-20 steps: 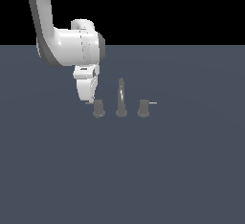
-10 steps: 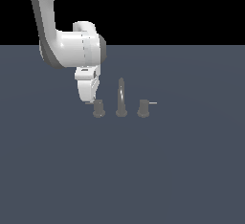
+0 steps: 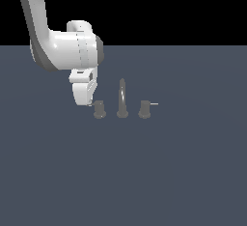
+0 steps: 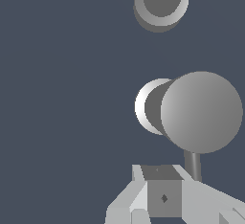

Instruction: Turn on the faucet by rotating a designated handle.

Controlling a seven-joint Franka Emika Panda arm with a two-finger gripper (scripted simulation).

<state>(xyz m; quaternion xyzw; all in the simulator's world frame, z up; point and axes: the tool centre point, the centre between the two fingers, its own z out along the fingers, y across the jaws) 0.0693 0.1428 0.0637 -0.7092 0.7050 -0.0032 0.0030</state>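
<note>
The faucet stands on the grey floor as a tall slim spout [image 3: 122,98] with a stubby knob on either side. The handle [image 3: 99,109] is the knob on the exterior view's left. In the wrist view it is the large grey cylinder [image 4: 201,112], and its thin rod [image 4: 193,164] runs down to my fingertips. My gripper [image 3: 85,97] hangs just to the exterior view's left of the handle, low and close to it. In the wrist view the fingers [image 4: 164,198] look closed together, with the rod's end at their tips. The spout's base [image 4: 161,3] also shows.
The twin knob [image 3: 144,109] with its silver rod [image 3: 153,104] stands on the exterior view's right of the spout. The white arm [image 3: 67,51] rises above and to the exterior view's left of the faucet. Flat dark grey floor [image 3: 144,172] lies all around.
The arm's upper link has shifted slightly. The gripper stays beside the left knob but has moved to the exterior view's left and slightly down.
</note>
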